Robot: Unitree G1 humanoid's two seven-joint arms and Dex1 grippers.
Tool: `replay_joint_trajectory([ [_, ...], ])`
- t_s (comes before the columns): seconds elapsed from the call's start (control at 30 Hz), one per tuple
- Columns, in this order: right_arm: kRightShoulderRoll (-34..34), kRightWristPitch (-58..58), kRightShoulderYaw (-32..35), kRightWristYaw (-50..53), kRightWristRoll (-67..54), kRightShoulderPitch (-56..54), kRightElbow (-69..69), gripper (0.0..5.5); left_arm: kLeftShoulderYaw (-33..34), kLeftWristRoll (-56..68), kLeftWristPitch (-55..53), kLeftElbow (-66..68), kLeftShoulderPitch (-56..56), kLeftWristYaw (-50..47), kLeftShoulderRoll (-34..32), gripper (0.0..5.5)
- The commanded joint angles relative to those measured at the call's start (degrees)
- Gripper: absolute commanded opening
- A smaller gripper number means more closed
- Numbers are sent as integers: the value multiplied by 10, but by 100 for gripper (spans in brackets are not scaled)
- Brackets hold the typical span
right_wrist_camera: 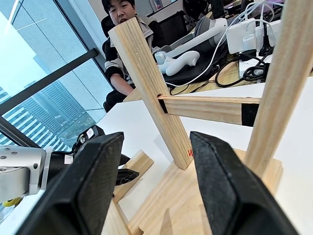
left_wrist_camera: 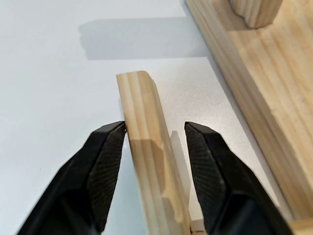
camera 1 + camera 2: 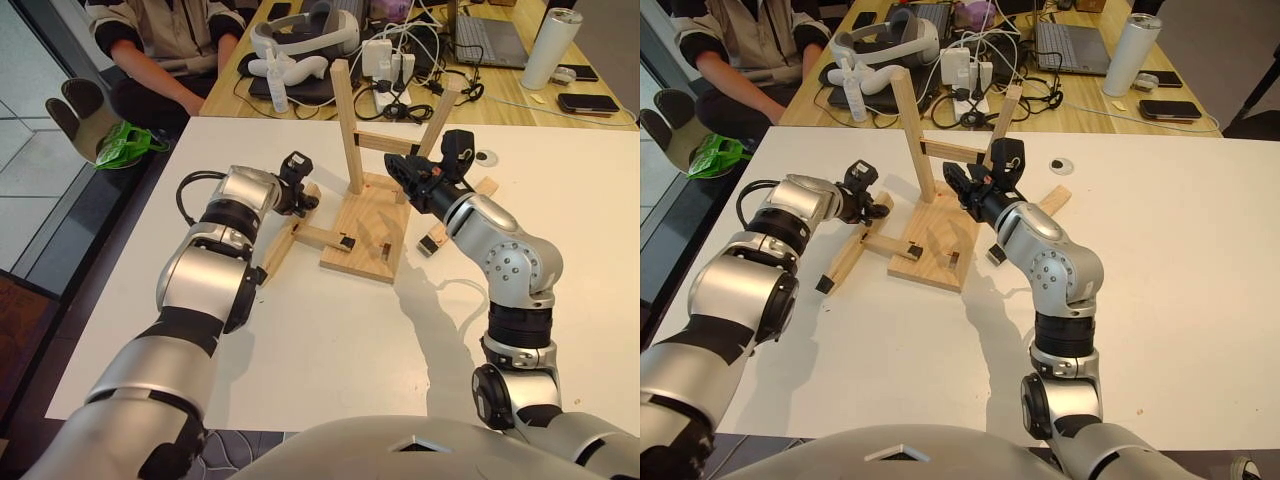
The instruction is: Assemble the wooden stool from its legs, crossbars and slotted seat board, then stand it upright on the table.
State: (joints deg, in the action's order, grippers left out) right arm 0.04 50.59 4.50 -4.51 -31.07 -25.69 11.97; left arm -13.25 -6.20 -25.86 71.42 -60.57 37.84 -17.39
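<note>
White tabletop (image 3: 300, 340) takes up most of the head view, with a cluttered wooden desk (image 3: 235, 75) behind it along the top edge carrying a white headset (image 3: 305, 35) and a laptop (image 3: 490, 40). Right in the upper middle, the pale wooden slotted seat board (image 3: 360, 225) lies flat on the table. Two square wooden legs stick up out of it: the left upright leg (image 3: 347, 125) is pretty much vertical, while the right upright leg (image 3: 437, 120) leans toward the upper right. A short wooden crossbar (image 3: 385, 145) joins them. Just left of the board there's a loose wooden leg (image 3: 283, 245) lying flat, its long axis running from upper right down to lower left. The left arm stretches in from the lower left and the left gripper (image 2: 154, 134) straddles that leg near its end. One pad (image 2: 110, 147) touches the wood and the other sits a bit off it, so it's not clamped. The right arm comes up from the lower right with its elbow bent and its forearm angled to the upper left. The right gripper (image 1: 156, 161) is partly open up near the crossbar of the upright legs, with nothing in it.
</note>
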Motion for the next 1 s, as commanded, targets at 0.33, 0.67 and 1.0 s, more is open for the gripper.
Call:
replay_joint_trajectory([
  [0.33,6,-7,1,9,4,5,2,253,-27,-83,44,41,-9,10,5,146],
  [0.67,12,-1,1,19,2,20,20,253,51,-40,59,36,-15,-24,-11,109],
  [1.0,7,4,3,16,1,15,16,253,100,-10,55,23,-14,-26,-27,104],
])
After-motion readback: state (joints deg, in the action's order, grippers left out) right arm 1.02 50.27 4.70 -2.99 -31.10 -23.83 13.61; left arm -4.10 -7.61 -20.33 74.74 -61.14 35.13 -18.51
